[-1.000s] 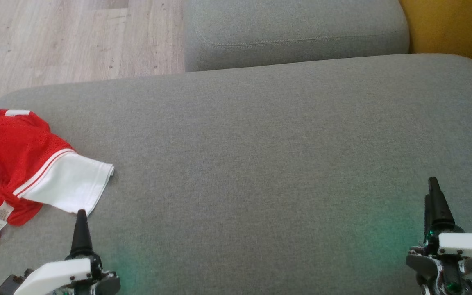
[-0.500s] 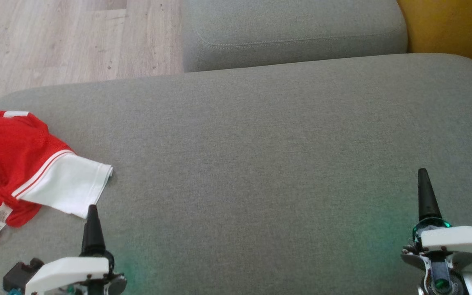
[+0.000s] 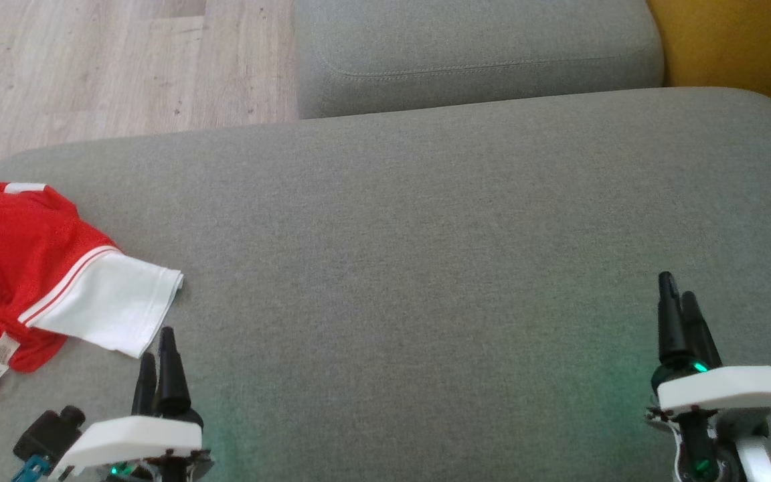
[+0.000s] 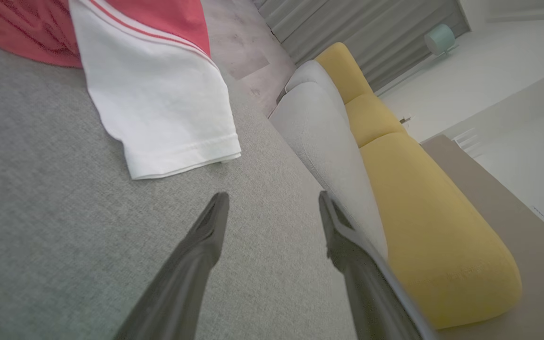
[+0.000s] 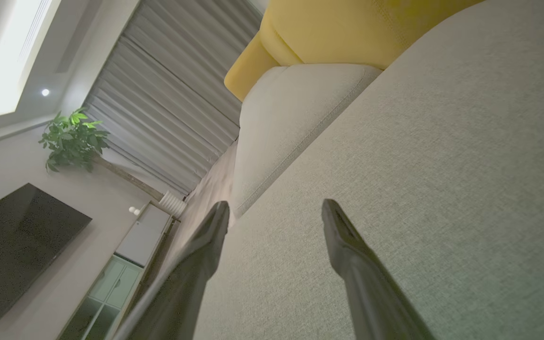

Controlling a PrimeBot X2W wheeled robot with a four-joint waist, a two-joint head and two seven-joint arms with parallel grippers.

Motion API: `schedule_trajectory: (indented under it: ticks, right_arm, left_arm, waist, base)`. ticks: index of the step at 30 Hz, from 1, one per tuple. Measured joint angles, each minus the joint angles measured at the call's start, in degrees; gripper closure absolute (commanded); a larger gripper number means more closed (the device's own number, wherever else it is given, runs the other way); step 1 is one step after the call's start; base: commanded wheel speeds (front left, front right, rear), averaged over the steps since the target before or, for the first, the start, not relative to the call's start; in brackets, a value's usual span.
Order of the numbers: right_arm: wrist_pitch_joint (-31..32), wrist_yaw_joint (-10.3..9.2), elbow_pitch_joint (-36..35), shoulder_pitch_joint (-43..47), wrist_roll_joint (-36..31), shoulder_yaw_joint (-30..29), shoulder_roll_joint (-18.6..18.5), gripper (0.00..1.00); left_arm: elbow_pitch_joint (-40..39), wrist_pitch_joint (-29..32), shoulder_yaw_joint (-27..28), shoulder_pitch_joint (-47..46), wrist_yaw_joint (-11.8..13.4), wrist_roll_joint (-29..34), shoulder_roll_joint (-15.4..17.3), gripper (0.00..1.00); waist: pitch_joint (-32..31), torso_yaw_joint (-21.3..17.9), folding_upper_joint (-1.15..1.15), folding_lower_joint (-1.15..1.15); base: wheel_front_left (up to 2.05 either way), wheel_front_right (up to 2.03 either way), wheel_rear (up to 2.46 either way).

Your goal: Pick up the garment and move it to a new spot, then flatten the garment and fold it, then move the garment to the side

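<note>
Garment (image 3: 31,254), soft and limp, lies crumpled at the grey cushion's (image 3: 425,234) left edge, best pinched by its white sleeve hem (image 3: 158,311) near left end effector (image 3: 158,347); right end effector (image 3: 676,286) likewise stands parted, empty.

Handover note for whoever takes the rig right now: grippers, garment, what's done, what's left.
Left gripper: open, empty, close to the white sleeve of the red-and-white fabric garment, not touching it.
Right gripper: open, empty, at the right side of the grey fabric sofa cushion.
Garment: crumpled at the cushion's left end, label showing.
Done: nothing; the garment is not yet picked up.
Left: grasp it, move it to a new spot, flatten, fold, move it to the side.
</note>
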Motion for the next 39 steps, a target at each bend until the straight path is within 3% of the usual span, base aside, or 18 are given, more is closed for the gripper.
schedule_trajectory:
  ticks: [18,39]
  right_arm:
    - [-2.85,0.0,0.01,0.0,-13.68,3.21,-0.43,0.0]
    - [-6.48,0.0,0.07,0.01,-29.54,5.89,-0.55,0.0]
  left_arm:
    - [0.16,-2.76,-2.67,0.0,0.14,15.26,0.9,0.0]
    - [1.41,-6.41,-5.27,0.01,2.52,30.14,2.21,0.0]
  waist:
    - [0.07,-0.17,0.0,0.0]
    - [0.24,-0.26,0.0,0.0]
  base:
    - [0.0,0.0,0.0]
    - [0.0,0.0,0.0]
